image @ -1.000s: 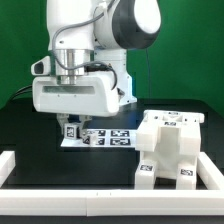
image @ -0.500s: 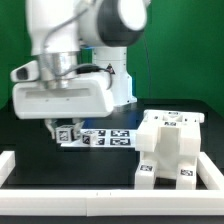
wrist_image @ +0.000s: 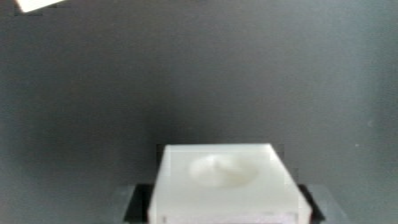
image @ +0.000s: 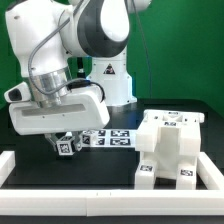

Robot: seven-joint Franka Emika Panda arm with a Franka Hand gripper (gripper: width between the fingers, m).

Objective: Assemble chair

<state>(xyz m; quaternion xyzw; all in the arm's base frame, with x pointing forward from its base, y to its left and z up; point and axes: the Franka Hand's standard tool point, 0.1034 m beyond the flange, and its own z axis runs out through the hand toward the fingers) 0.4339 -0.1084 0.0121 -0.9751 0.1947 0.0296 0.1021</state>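
grip: I've got the hand (image: 64, 142) pinched partway shut on a small white block (wrist_image: 222, 175), near the marker board (image: 108, 137)
where: stepped chair body (image: 172, 148) sits on the bench (image: 100, 170), at the exterior view's right, apart from the hand

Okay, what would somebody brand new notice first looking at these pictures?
The big white robot arm fills the exterior view's left side, tilted over the black table, its end effector closed on a small white tagged block. At the exterior view's right stands a blocky, stepped white chair.
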